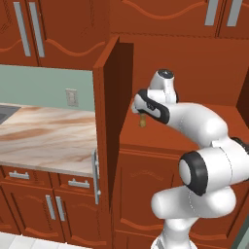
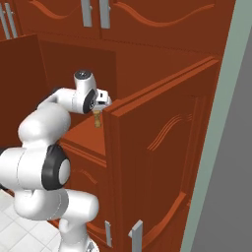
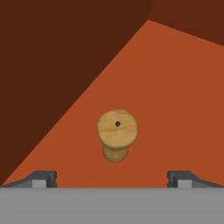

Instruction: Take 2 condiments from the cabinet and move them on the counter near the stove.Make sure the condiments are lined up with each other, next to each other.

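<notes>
Because the wrist and the open cabinet (image 1: 146,131) door stood in the way, both base views gave only a sliver of the wooden shaker (image 1: 143,120) below the hand, and the second condiment could not be made out. Reaching forward from its bent elbow into the cabinet, the arm turned its hand down over the shelf (image 3: 175,96). From the hand view, the gripper (image 3: 112,178) stood wide open, its two fingertips (image 3: 43,178) set far apart on either side of the shaker and clear of it. That shaker stood upright on the red-brown shelf near the cabinet's left wall, its long axis vertical and its round tan top with a small dark hole facing up toward the hand.
</notes>
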